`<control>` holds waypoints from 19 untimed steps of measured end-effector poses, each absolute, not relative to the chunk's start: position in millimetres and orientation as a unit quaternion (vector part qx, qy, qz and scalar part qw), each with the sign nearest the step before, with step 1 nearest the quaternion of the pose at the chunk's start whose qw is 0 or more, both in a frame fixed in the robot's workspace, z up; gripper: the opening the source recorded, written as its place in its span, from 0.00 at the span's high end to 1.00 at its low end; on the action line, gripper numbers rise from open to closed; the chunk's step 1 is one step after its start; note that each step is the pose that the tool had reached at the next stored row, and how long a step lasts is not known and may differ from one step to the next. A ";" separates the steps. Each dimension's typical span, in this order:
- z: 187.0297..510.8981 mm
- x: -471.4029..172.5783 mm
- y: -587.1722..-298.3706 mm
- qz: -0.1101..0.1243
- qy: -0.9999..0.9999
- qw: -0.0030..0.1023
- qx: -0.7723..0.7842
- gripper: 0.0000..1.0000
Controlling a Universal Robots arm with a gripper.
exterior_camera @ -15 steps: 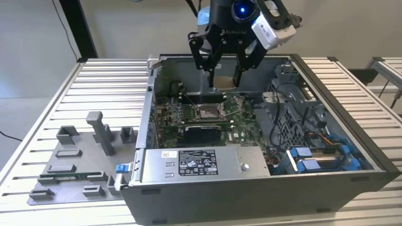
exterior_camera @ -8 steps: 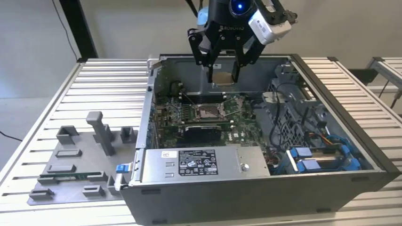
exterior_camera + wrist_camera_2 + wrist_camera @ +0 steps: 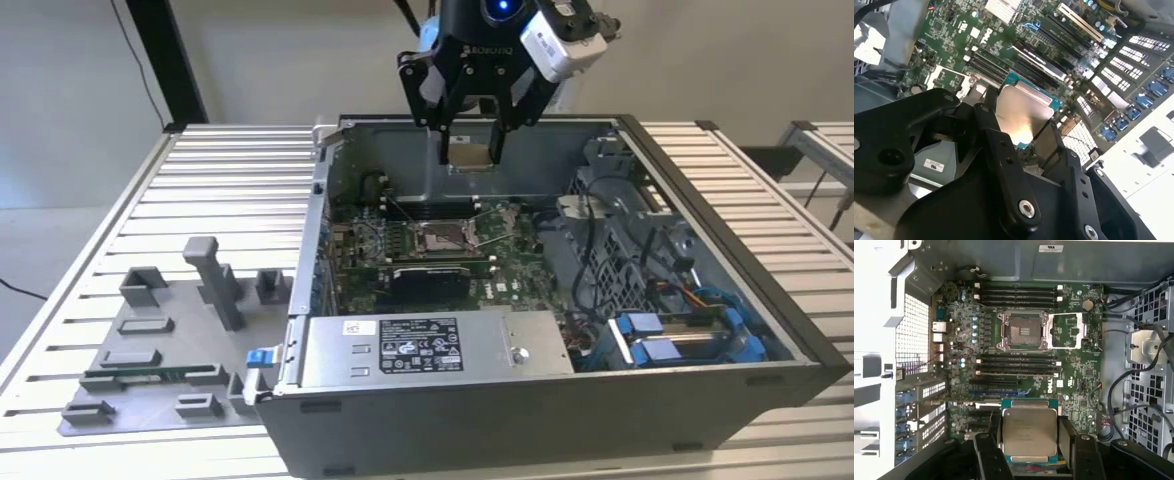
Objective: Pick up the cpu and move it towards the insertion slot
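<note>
While clamped between the black fingers (image 3: 988, 452) of the gripper (image 3: 471, 150), the cpu (image 3: 469, 153) hangs above the open computer case (image 3: 801, 345), over the motherboard (image 3: 961, 342) near the case's back wall and well clear of the board itself. Looks light, thin and stiff, so no sag; metal lid smooth and likely slippery, underside contacts likely fragile, hence best held as here, by two opposite edges with faces untouched. Insertion slot (image 3: 442, 238) lies toward the middle of the board, with its metal frame swung open. In the first wrist view: cpu (image 3: 1030, 431) lid face-on, squarely pinched at both side edges, and slot (image 3: 1022, 330) plainly apart from it, across the memory slots (image 3: 1018, 366). In the second wrist view: oblique look at the lid (image 3: 1021, 112) catching glare, green rim peeking past it. In the exterior view: height above the board, plus a grey parts tray (image 3: 160, 365) beside the case on the slatted table (image 3: 80, 260).
</note>
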State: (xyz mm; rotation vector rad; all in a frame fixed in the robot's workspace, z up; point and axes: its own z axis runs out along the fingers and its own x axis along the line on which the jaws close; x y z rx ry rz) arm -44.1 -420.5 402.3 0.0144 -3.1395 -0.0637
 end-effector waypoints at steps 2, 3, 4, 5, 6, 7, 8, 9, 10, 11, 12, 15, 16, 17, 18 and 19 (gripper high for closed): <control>402.2 -44.1 -415.1 -0.020 -1.000 0.001 0.004 1.00; 402.3 -44.1 -412.3 -0.020 -1.000 0.001 0.004 1.00; 402.2 -44.2 -409.5 -0.020 -1.000 0.001 0.004 1.00; 402.2 -44.1 -406.8 -0.020 -1.000 0.001 0.004 1.00; 402.2 -44.1 -404.3 -0.020 -1.000 0.001 0.004 1.00; 402.1 -44.1 -401.7 -0.020 -1.000 0.001 0.004 1.00; 402.1 -44.1 -399.0 -0.020 -1.000 0.001 0.004 1.00; 402.1 -44.1 -396.2 -0.020 -1.000 0.001 0.004 1.00; 402.0 -44.1 -393.2 -0.020 -1.000 0.001 0.004 1.00; 402.0 -44.1 -390.2 -0.020 -1.000 0.001 0.004 1.00; 401.9 -44.1 -387.2 -0.020 -1.000 0.001 0.004 1.00; 401.8 -44.1 -378.1 -0.020 -1.000 0.001 0.003 1.00; 401.7 -44.1 -375.2 -0.020 -1.000 0.001 0.003 1.00; 401.7 -44.1 -372.0 -0.020 -1.000 0.001 0.003 1.00; 401.6 -44.1 -369.2 -0.020 -1.000 0.001 0.003 1.00; 401.5 -44.1 -366.1 -0.020 -1.000 0.001 0.003 1.00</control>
